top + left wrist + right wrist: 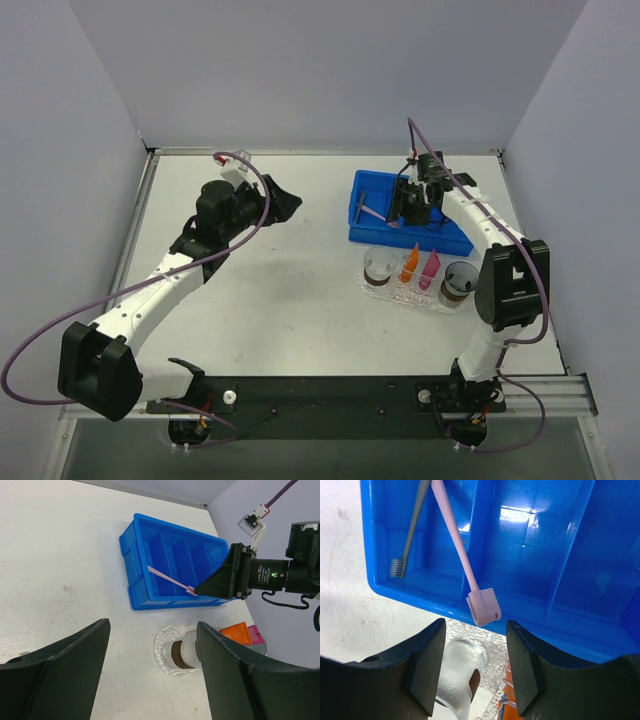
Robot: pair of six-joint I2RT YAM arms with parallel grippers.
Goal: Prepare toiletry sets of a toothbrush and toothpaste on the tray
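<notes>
**Your right gripper point(472, 666) is hovering open at the toothbrush's capped head.**
The pale lilac toothbrush point(456, 540) is lying slanted in the blue bin point(535, 545). Its cap is poking over the near wall between the parted fingers, which are not touching it. Your left gripper point(152, 680) is hanging wide open and empty over the bench point(60, 555). The orange point(410, 265) and pink point(431, 268) toothpaste tubes are sitting on the tray point(400, 294).

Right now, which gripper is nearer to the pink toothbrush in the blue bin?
Right. The right gripper is at the near wall of the blue bin, with the capped end of the pink toothbrush just ahead of its open fingers. The left gripper sits well off to the bin's left.
</notes>
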